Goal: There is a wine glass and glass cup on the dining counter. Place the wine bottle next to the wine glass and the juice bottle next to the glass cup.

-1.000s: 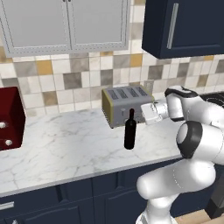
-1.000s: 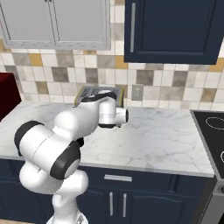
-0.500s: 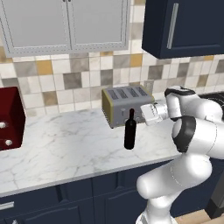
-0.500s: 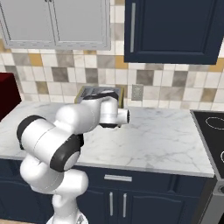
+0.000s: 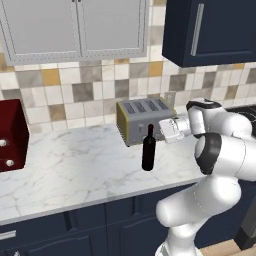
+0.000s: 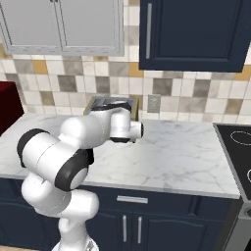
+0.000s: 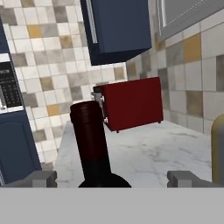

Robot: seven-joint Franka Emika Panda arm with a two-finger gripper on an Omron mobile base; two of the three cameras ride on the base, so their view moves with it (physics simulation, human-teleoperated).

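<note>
Gripper open wide, fingertips still short of wine bottle neck, nothing clamped yet. Bottle upright mid-table, in front of toaster, nearer front edge. Likely heavy, rigid, smooth glass, easy to tip; grasp neck low, near shoulder, firmly.

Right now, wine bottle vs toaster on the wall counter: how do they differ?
The wine bottle is tall, slim and near-black; the toaster is a squat, boxy metal block with slots on top. The bottle stands in front, nearer the counter edge; the toaster sits back by the tiled wall. The open hand is level with the bottle's neck, not the toaster. Both stand upright on the marble counter.
</note>
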